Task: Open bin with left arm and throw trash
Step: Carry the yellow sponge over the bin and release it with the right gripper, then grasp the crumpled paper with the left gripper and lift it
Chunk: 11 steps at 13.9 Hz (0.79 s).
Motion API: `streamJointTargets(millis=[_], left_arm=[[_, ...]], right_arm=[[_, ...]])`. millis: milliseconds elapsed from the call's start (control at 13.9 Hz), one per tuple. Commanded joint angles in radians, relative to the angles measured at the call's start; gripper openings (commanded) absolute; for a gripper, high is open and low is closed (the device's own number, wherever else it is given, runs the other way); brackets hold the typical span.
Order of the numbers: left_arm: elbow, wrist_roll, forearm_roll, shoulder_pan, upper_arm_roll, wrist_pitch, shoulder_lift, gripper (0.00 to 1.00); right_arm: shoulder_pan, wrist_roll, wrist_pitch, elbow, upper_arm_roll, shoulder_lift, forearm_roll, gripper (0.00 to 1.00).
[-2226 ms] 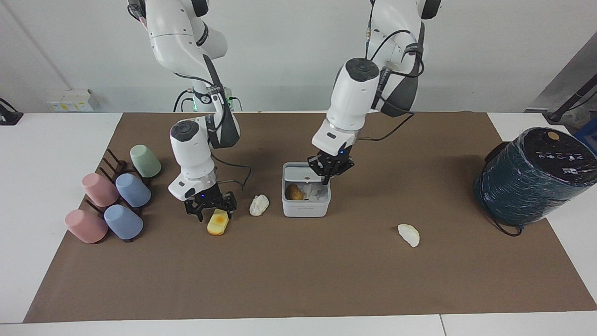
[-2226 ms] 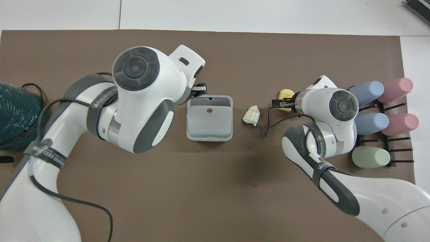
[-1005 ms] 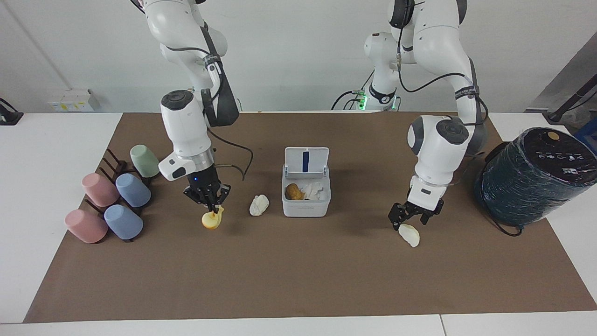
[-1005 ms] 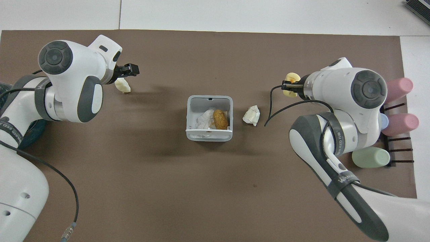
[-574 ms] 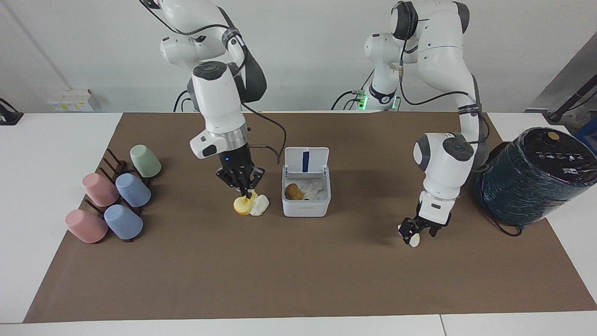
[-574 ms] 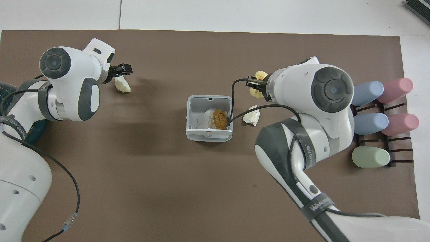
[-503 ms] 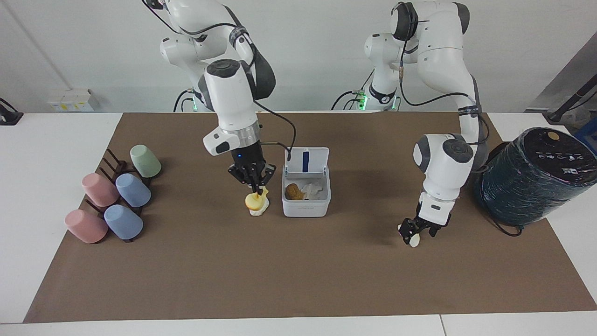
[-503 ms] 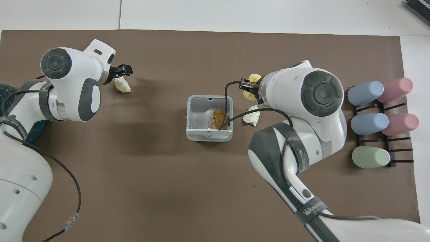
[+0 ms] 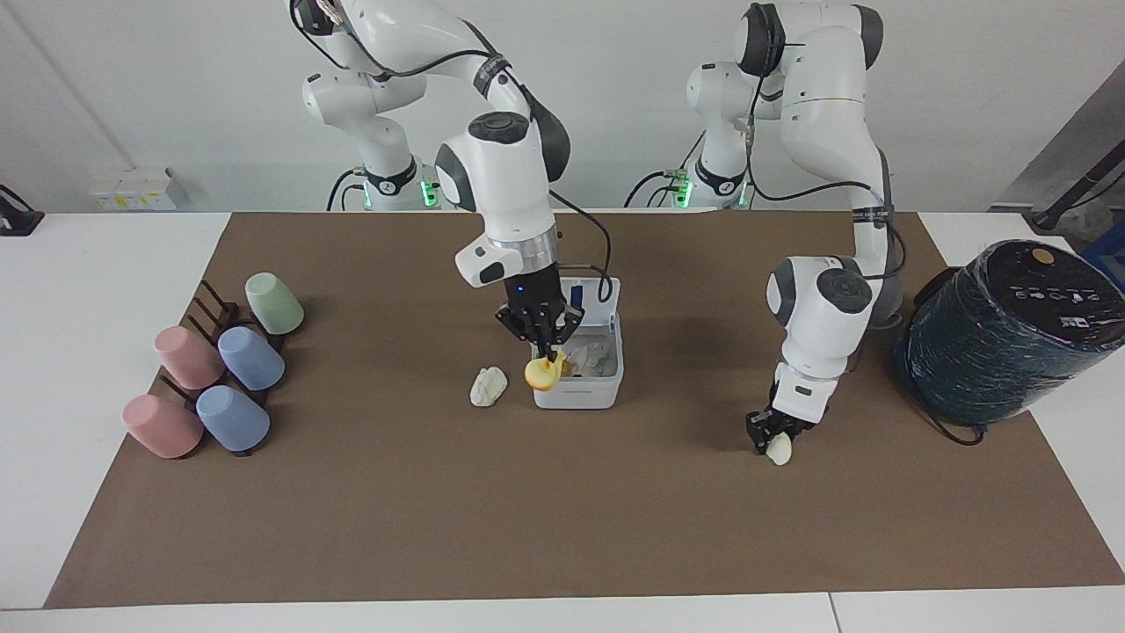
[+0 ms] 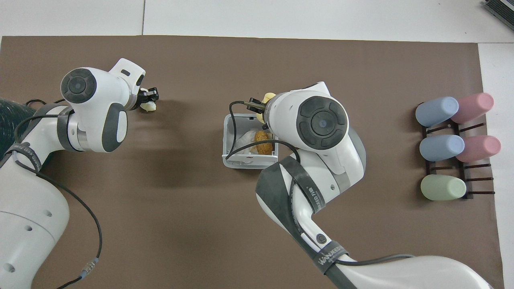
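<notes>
Bin (image 9: 577, 393), lid up, mid-mat, holding a brown lump (image 10: 263, 147) and white paper (image 10: 243, 141). Yellow bar (image 9: 542, 374) pinched in shut right gripper (image 9: 548, 355), hanging over the bin's rim toward the right arm's end. White wad (image 9: 488, 386) on the mat just beside the bin, same end. Cream slice (image 9: 779, 450) toward the left arm's end, well apart from the bin, left gripper (image 9: 768, 439) closing around it, low at the mat. Cups (image 9: 231, 373) on a rack; teal cylinder (image 9: 1004, 331) at opposite table ends.
</notes>
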<state>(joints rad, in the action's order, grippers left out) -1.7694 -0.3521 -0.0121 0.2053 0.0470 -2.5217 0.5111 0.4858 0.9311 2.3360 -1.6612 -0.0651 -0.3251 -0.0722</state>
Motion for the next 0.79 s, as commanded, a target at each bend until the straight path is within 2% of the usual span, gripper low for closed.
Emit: streamJointTargets(millis=[0, 72, 144, 215, 287, 503, 718], left_arm=[[0.008, -0.024, 0.023, 0.011, 0.007, 0.007, -0.016, 0.00], [0.037, -0.024, 0.023, 0.013, 0.005, 0.041, -0.013, 0.00], [0.083, -0.025, 0.023, 0.013, 0.005, 0.091, -0.006, 0.00], [0.126, -0.025, 0.021, 0.017, 0.005, 0.139, 0.001, 0.00], [0.163, -0.025, 0.018, 0.032, 0.005, 0.185, 0.010, 0.00], [0.263, -0.042, 0.015, 0.063, 0.007, 0.302, 0.035, 0.00], [0.333, -0.086, 0.011, 0.092, -0.001, 0.392, 0.029, 0.00]], right_arm=[[0.037, 0.057, -0.017, 0.017, 0.001, -0.012, -0.021, 0.00], [0.049, 0.058, -0.021, 0.009, 0.001, -0.012, -0.021, 0.00], [0.056, 0.061, -0.039, 0.011, 0.001, -0.012, -0.020, 0.13], [0.056, 0.063, -0.049, 0.012, 0.001, -0.012, -0.017, 0.69], [0.053, 0.069, -0.047, 0.018, 0.001, -0.012, -0.005, 1.00], [0.048, 0.087, -0.055, 0.026, 0.001, -0.011, -0.003, 1.00], [0.048, 0.086, -0.055, 0.029, 0.002, -0.006, -0.003, 1.00]])
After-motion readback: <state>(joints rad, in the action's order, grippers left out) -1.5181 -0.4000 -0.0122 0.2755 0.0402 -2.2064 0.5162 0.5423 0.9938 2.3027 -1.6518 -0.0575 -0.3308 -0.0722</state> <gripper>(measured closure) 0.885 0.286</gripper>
